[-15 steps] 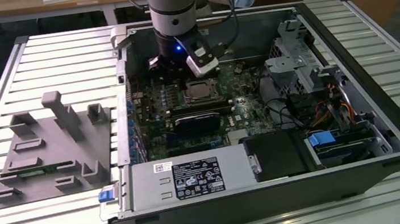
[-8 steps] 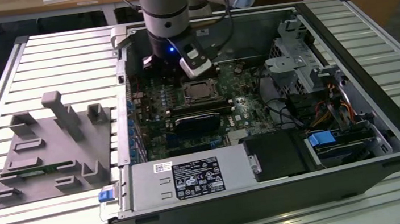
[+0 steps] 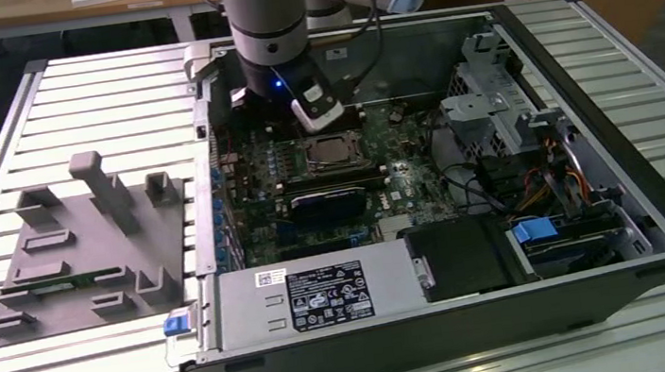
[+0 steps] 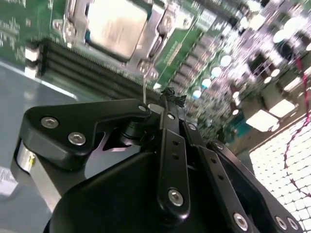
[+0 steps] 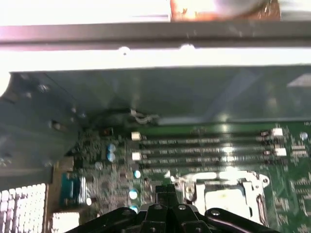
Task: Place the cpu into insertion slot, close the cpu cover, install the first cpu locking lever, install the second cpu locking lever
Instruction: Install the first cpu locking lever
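An open computer case (image 3: 639, 205) lies on the slatted desk (image 3: 93, 92). The cpu (image 4: 116, 22) sits in the insertion slot (image 3: 303, 158), with the cpu cover (image 4: 156, 34) lowered around it. A thin locking lever (image 4: 144, 90) stands just beside the claw (image 4: 167, 99), whose fingers are drawn together and clamp nothing visible. Lever work appears to be the step in hand. Push steadily and keep the tips clear of the board.

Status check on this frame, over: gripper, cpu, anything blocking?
Gripper shut, tips beside a thin cpu locking lever. Cpu seated, cpu cover down over it. No obstruction seen.
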Robot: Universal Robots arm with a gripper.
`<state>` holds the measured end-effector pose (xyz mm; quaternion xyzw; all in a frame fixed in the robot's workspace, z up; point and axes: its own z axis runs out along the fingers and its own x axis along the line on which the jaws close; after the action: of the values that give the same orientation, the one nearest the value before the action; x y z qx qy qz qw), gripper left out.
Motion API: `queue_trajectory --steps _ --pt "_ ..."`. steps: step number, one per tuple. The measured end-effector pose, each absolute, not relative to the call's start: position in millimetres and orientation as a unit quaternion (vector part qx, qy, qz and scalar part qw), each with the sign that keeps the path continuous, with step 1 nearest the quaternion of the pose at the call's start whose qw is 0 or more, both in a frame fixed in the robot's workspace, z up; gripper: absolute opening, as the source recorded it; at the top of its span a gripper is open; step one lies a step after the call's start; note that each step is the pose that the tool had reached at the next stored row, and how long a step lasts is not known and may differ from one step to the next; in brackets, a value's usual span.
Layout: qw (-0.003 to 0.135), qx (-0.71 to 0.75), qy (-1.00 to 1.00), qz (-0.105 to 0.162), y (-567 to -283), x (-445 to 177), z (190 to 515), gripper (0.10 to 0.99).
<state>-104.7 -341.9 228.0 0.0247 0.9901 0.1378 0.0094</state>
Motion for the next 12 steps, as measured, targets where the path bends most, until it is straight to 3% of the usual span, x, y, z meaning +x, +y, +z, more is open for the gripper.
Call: queue_trajectory --steps 5,12 --pt "0.009 0.025 0.985 0.168 -341.9 -106.6 228.0 0.106" --pt "0.009 0.025 0.985 0.171 -341.9 -105.2 228.0 0.106"
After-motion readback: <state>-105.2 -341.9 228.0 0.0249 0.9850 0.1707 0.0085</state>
